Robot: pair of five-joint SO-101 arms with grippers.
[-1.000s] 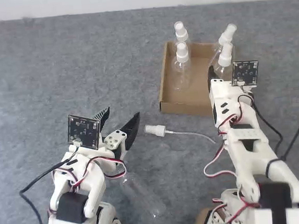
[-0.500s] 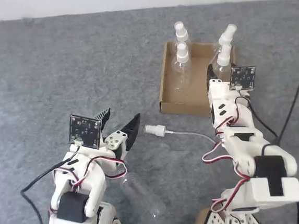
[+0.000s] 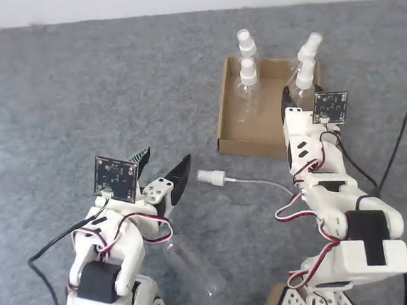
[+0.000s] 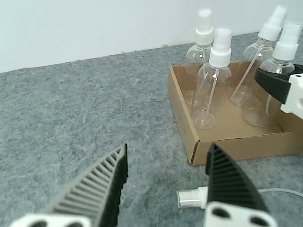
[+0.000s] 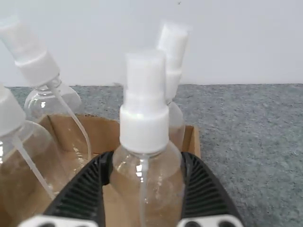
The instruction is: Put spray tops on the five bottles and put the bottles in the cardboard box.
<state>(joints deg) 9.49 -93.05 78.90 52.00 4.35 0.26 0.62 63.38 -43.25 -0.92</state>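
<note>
at the cardboard box, right claw grips a capped bottle, likely placing it; left claw spread near loose spray top; next, cap fifth bottle.

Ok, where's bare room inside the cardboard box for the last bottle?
The box floor's near strip, between the front wall and the left front bottle, is bare. The right side is crowded: the right gripper clamps a bottle beside another.

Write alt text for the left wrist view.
The left gripper, fingers open, hangs over grey carpet near a loose spray top. Beyond it, four capped bottles stand at a cardboard box.
</note>
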